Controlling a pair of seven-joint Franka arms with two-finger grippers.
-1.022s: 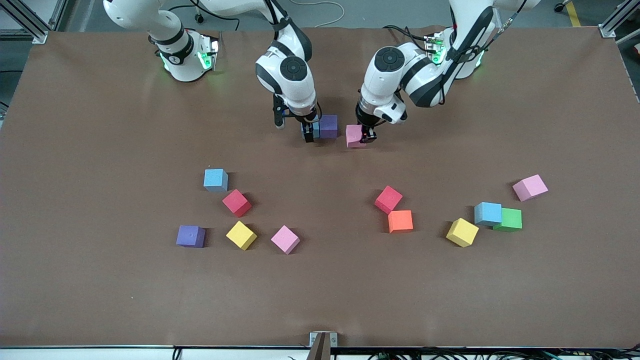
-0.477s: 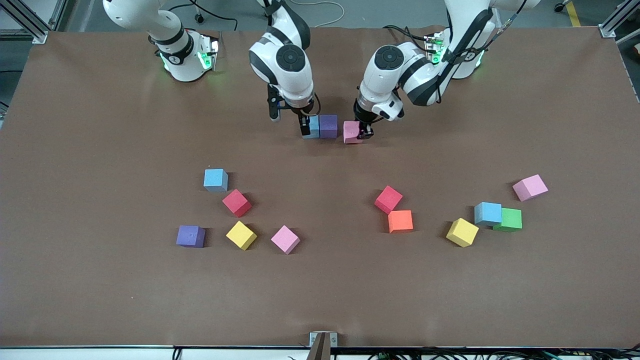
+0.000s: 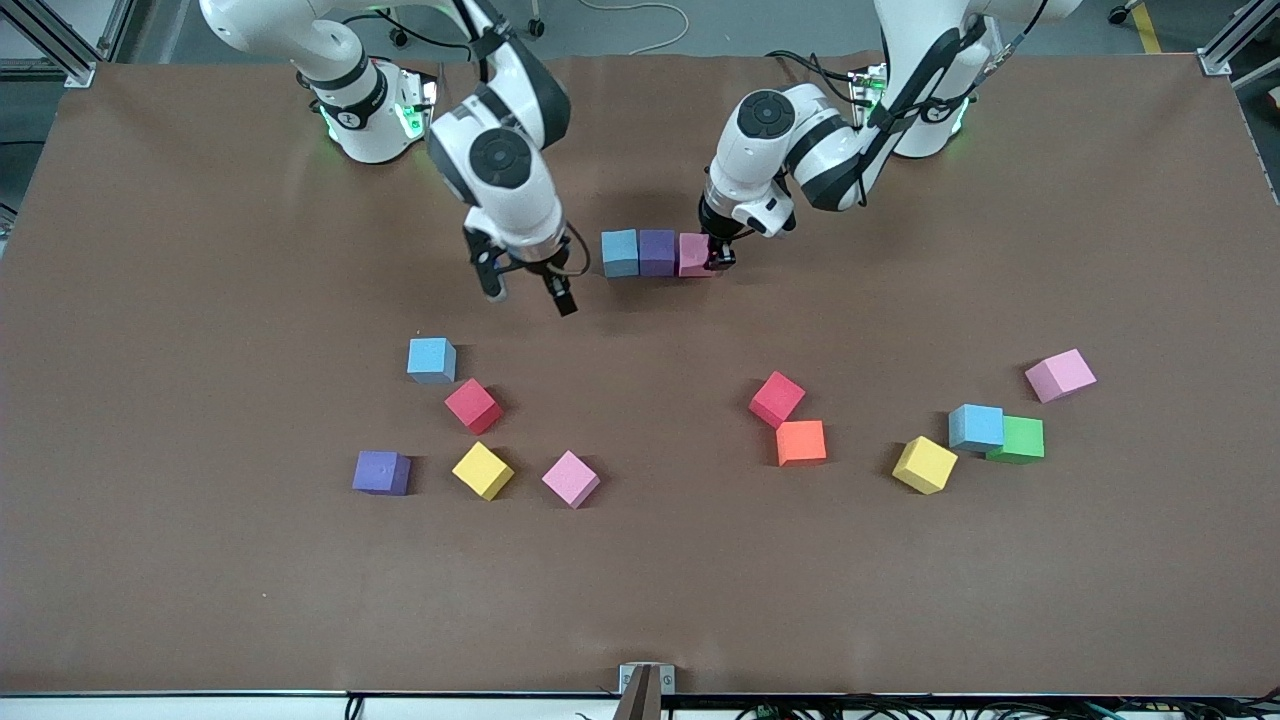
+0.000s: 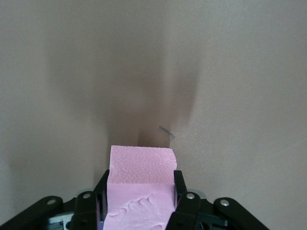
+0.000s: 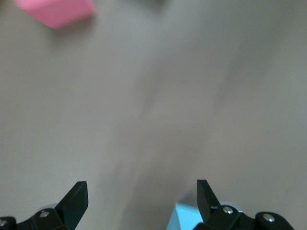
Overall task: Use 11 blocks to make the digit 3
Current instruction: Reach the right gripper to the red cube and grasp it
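Note:
A blue block (image 3: 620, 252), a purple block (image 3: 657, 252) and a pink block (image 3: 691, 254) stand in a row near the robots' bases. My left gripper (image 3: 716, 258) is shut on the pink block (image 4: 141, 179), which sits against the purple one; in the left wrist view the left gripper (image 4: 140, 181) has the block filling its jaws. My right gripper (image 3: 530, 292) hangs open and empty over bare table beside the row, toward the right arm's end. The right wrist view shows the right gripper (image 5: 141, 191) wide open, with a blue corner (image 5: 187, 219) by one finger.
Nearer the front camera lie loose blocks: blue (image 3: 431, 359), red (image 3: 473, 405), purple (image 3: 381, 472), yellow (image 3: 483, 470) and pink (image 3: 570, 478) toward the right arm's end; red (image 3: 776, 398), orange (image 3: 801, 442), yellow (image 3: 924, 464), blue (image 3: 976, 427), green (image 3: 1019, 439) and pink (image 3: 1060, 375) toward the left arm's.
The right gripper has left the blue block in the row and swung away toward the right arm's end. The left gripper has brought the pink block up against the purple one.

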